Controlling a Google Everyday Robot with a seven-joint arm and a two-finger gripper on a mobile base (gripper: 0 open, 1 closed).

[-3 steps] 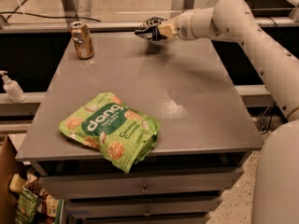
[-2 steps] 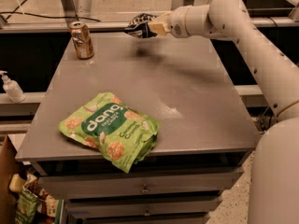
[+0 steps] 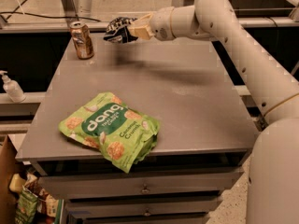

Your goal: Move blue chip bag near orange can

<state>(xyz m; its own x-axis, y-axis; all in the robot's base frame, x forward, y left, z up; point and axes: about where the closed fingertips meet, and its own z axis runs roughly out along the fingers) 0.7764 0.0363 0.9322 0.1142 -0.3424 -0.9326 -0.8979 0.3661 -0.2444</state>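
- At the 12 o'clock edge of the tabletop point(image 3: 187, 101), you are holding the blue chip bag point(image 3: 115, 28) in the air. The gripper point(image 3: 125, 31) is reaching in from the 2 o'clock side.
- The fingers are pinching the bag at its 3 o'clock end, and the rest of it is sticking out free toward 9 o'clock.
- The orange can point(image 3: 82, 40) is standing upright in the 11 o'clock corner. It is near the bag's free end, but a gap is showing between them.
- You are likely handling something very light, soft and crinkly. The film is probably slippery, so a pinch on a flat edge or seam is suiting it better than a squeeze on the puffy middle, where the chips could be cracking.
- The can is looking slim and tall, so I am judging it easy to tip. If the loose end is brushing it as you are lowering, it may be going over.
- The green snack bag point(image 3: 112, 129) is lying at 7 o'clock, well apart from both.
- A white pump bottle point(image 3: 11, 87) is standing off the tabletop at 9 o'clock.
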